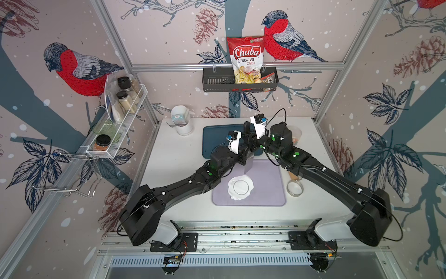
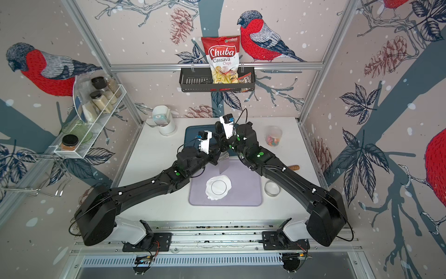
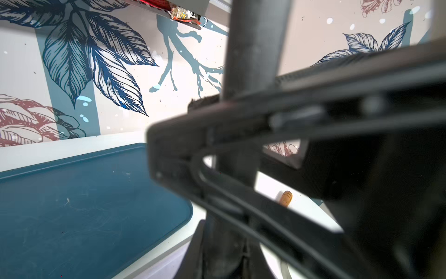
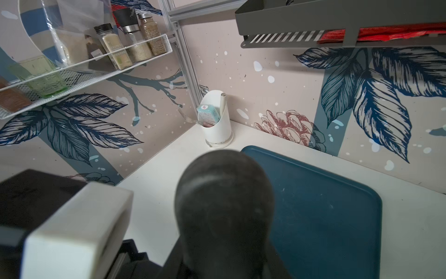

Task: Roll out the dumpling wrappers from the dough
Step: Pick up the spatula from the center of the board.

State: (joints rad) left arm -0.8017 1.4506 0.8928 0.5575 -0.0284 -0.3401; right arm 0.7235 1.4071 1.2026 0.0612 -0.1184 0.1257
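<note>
My left jaws are clamped low on the black handle of the scraper [image 1: 246, 127]. It stands upright, and its thin grey blade hangs over the far edge of the lilac mat [image 1: 268, 193]. My right jaws straddle the same handle higher up. In the left wrist view one finger crosses in front of the handle and the other sits behind it, so I cannot tell whether they press on it or stand slightly off. In the right wrist view the rounded top of the handle fills the middle.

The dough [image 1: 232, 193] lies flattened on the mat, left of its middle and toward its near edge. Its outline is ragged. A neat circle is scored into its middle, and the disc inside that circle is the dumpling wrapper [image 1: 240, 186], with dough touching it all round.

The metal ring cutter [image 1: 294, 188] stands on the counter [image 1: 169, 169] just beside the mat's right edge. Further back along that edge I see one wooden end of the rolling pin [image 2: 293, 167], and the rest is hidden under my right arm [image 1: 313, 166]. The blue tray [image 1: 212, 137] lies just past the mat's far edge, partly beneath both wrists. A clear cup [image 2: 274, 137] with coloured bits in it stands beyond the mat's far right corner.
</note>
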